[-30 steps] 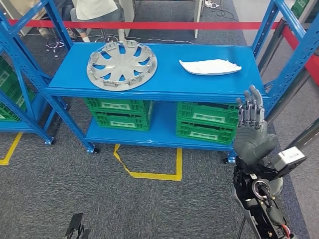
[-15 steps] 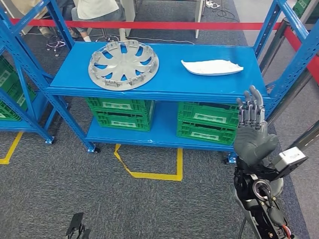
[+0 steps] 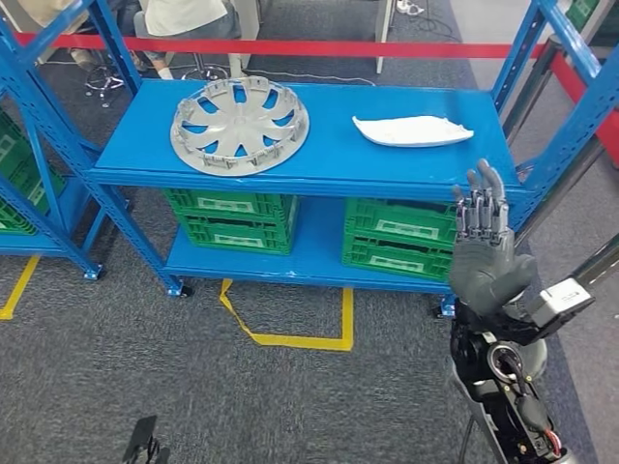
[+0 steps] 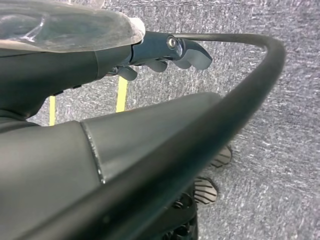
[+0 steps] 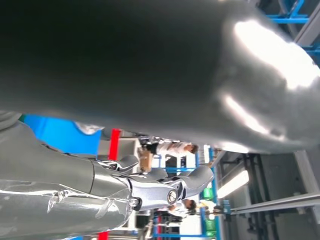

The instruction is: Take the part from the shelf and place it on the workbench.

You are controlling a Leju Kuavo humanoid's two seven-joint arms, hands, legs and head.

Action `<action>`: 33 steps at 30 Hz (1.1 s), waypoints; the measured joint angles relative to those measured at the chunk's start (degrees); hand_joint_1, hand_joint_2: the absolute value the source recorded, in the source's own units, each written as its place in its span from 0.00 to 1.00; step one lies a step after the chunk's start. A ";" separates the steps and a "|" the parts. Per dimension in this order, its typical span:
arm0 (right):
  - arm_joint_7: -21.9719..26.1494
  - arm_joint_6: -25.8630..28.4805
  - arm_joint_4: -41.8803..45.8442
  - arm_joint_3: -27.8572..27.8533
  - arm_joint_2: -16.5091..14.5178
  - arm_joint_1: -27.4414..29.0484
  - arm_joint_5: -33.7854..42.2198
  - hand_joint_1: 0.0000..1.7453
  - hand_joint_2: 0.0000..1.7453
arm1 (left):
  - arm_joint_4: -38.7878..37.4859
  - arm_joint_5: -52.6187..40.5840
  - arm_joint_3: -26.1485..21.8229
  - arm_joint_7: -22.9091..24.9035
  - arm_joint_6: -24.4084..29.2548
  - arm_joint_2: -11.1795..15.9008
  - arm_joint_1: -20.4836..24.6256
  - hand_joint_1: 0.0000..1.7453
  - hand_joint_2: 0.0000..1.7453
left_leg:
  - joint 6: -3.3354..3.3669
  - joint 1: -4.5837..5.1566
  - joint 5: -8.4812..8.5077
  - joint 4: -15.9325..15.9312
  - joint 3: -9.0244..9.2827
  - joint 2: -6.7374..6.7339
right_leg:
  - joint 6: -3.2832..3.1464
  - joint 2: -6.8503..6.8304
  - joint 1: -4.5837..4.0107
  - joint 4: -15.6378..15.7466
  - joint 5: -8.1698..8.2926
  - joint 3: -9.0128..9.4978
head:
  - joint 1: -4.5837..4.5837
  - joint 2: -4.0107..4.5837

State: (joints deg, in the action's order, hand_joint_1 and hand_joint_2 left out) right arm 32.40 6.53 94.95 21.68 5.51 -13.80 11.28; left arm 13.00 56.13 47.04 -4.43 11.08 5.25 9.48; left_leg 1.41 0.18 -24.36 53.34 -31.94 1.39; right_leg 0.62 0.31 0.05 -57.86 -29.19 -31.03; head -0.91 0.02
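Lying flat on the top board of the blue shelf (image 3: 138, 145), toward its right end, the white part (image 3: 412, 130) is not touched yet, with a round silver wheel cover (image 3: 239, 126) well off to its left, so I think the job is at the reaching step. The right hand (image 3: 486, 249) is held up near the shelf's front right edge, empty, fingers up and apart. Next it should go up and farther in over the part; the left hand (image 4: 166, 50) hangs down at my side, empty.

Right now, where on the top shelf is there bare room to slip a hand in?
Bare blue between the hubcap and the white part, and along the top shelf front edge. The lower level is crowded with green crates.
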 joint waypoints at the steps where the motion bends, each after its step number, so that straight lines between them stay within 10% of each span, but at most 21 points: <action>1: 0.05 0.00 -0.02 0.01 0.00 -0.11 0.04 0.00 0.00 | 0.00 0.10 0.00 -0.05 0.03 -0.03 -0.05 0.00 0.00 | 0.08 -0.22 0.05 -0.28 0.32 -0.07 | 0.25 -0.01 0.10 -3.07 -1.58 -1.41 | 0.30 0.00; 5: 0.10 0.01 -0.27 0.21 0.00 -0.03 0.11 0.00 0.00 | 0.00 0.27 0.00 -0.09 0.07 -0.09 -0.29 0.00 0.00 | -0.14 -0.62 -0.30 -0.30 0.69 0.01 | 1.32 -0.06 1.01 -14.50 -4.96 -7.33 | 1.20 0.00; 9: 0.12 0.03 -0.52 0.31 0.00 -0.21 0.15 0.00 0.00 | -0.04 0.30 0.00 -0.14 0.08 -0.06 -0.50 0.00 0.00 | -1.69 -1.30 -1.30 0.40 1.38 0.45 | 2.23 0.22 1.75 -1.04 2.34 -1.32 | 2.15 0.00; 15: 0.18 0.28 -0.66 0.62 -0.08 -0.50 0.37 0.00 0.00 | -0.09 0.45 0.00 -0.43 0.29 -0.08 -0.62 0.00 0.00 | -3.54 -1.36 -2.67 2.94 -0.01 0.03 | -0.18 0.37 1.50 1.86 2.50 0.25 | 1.30 0.00; 20: 0.07 0.34 -0.82 0.81 -0.15 -0.58 0.36 0.00 0.00 | -0.10 0.48 0.00 -0.38 0.37 -0.12 -0.68 0.00 0.00 | -3.72 -1.22 -8.05 18.71 -8.88 -0.82 | -1.14 -0.23 0.91 2.02 2.40 0.33 | -0.63 0.00; 25: 0.04 0.38 -0.92 0.92 -0.19 -0.64 0.37 0.00 0.00 | -0.13 0.51 0.00 -0.34 0.44 0.03 -0.70 0.00 0.00 | -1.52 -0.07 0.04 2.91 -2.01 -1.20 | -1.15 -0.28 0.21 2.02 2.06 0.70 | -1.27 0.00; 30: 0.04 0.42 -0.92 1.05 -0.22 -0.65 0.37 0.00 0.00 | -0.15 0.52 0.00 -0.34 0.55 -0.02 -0.70 0.00 0.00 | -1.06 -0.09 0.46 0.37 -0.71 -1.39 | 0.15 -0.34 0.23 0.99 0.78 0.30 | -0.98 0.00; 33: 0.04 0.52 -0.92 1.08 -0.22 -0.61 0.37 0.00 0.00 | -0.17 0.52 0.00 -0.32 0.57 -0.05 -0.72 0.00 0.00 | -0.68 -0.37 0.46 -0.03 -0.26 -1.42 | 0.81 -0.30 0.45 -8.96 -4.34 -4.16 | 0.12 0.00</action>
State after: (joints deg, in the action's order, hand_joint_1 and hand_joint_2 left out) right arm 32.44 7.05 94.02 22.75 5.29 -14.42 11.65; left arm 12.84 56.65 47.04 -4.75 11.66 5.20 8.76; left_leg 0.72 -0.19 -23.90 53.31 -32.19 -0.03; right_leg 1.43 0.01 0.50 -66.82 -33.53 -35.19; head -0.79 0.02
